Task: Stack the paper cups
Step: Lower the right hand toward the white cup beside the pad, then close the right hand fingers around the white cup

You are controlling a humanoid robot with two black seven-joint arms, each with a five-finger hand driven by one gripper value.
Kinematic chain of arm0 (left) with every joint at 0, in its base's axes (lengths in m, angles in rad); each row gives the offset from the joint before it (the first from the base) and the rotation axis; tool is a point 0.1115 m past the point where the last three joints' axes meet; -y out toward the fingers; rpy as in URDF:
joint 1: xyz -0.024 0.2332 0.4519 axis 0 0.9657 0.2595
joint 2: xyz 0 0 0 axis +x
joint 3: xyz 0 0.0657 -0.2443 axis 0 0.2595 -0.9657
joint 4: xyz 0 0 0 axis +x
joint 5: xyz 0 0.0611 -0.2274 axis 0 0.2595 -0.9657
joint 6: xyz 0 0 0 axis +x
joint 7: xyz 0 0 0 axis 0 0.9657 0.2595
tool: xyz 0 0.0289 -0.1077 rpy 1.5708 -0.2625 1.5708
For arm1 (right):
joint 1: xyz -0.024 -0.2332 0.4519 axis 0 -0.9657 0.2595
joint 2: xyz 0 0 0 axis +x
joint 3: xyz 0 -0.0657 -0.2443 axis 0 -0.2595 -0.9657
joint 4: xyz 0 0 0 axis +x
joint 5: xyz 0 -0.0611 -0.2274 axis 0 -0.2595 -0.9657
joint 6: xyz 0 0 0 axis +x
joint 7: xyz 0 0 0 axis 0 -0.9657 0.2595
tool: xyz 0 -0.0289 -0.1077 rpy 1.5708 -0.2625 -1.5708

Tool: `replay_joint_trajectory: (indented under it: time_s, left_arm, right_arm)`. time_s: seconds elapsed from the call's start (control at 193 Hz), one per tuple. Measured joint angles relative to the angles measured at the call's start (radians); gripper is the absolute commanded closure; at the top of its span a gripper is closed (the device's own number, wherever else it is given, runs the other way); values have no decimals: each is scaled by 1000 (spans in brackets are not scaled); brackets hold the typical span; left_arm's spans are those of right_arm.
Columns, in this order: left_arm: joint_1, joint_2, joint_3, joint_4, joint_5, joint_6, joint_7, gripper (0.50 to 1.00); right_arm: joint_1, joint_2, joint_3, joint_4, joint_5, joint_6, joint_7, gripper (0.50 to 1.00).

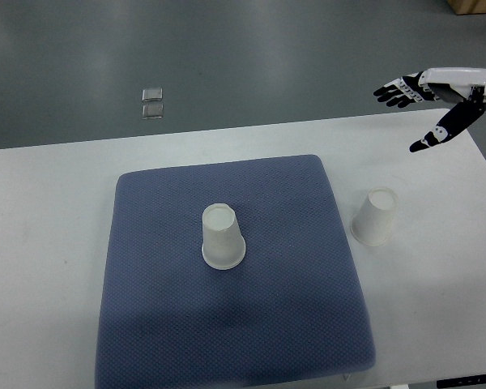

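A: Which relation governs the coming move?

B: We note that the right hand [437,101] enters from the picture's right edge and hangs over the far right corner of the white worktop [49,211], its fingers [391,91] spread apart and holding nothing. The nearer task object, the paper cup on the bare worktop [375,216], lies below the hand in the picture, that is, toward the robot's own side and somewhat to the left, well apart from the fingertips.

A: How do the cups stand?

B: Both are inverted, rim down and base up, so the long axis of each runs roughly upright. The cup beside the mat appears slightly tilted in this steep view; we cannot tell whether that is lean or perspective. The second paper cup [223,237] stands near the middle of the blue mat [162,324], well apart from the first.

A: Is anything inside them?

B: We cannot see into either, since the openings face down. Neither is nested on the other, so we judge stacking not yet begun.

A: Which arm is nearer?

B: Only the right arm shows; the left is out of view. We judge the right hand better placed for the off-mat cup.
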Motion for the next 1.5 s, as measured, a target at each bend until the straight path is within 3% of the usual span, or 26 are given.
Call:
replay_joint_trajectory:
  time_s: [0.145, 0.492, 0.637, 0.834, 1.005, 1.503]
  left_arm:
    - [0, 0, 0, 0, 0, 0, 0, 500]
    - [0, 0, 0, 0, 0, 0, 0, 500]
    - [0, 0, 0, 0, 0, 0, 0, 500]
    - [0, 0, 0, 0, 0, 0, 0, 500]
    - [0, 0, 0, 0, 0, 0, 0, 500]
    - [0, 0, 0, 0, 0, 0, 0, 500]
  right_arm:
    - [13, -28, -31, 24, -102, -13, -10, 591]
    - [33, -32, -33, 34, -53, -7, -1, 576]
    - [-7, -29, -69, 65, -103, -127, 6, 579]
    - [-24, 18, -195, 101, -217, -339, 87, 581]
    - [-20, 54, -285, 105, -309, -479, 113, 581]
    - [0, 81, -364, 137, -473, -514, 134, 581]
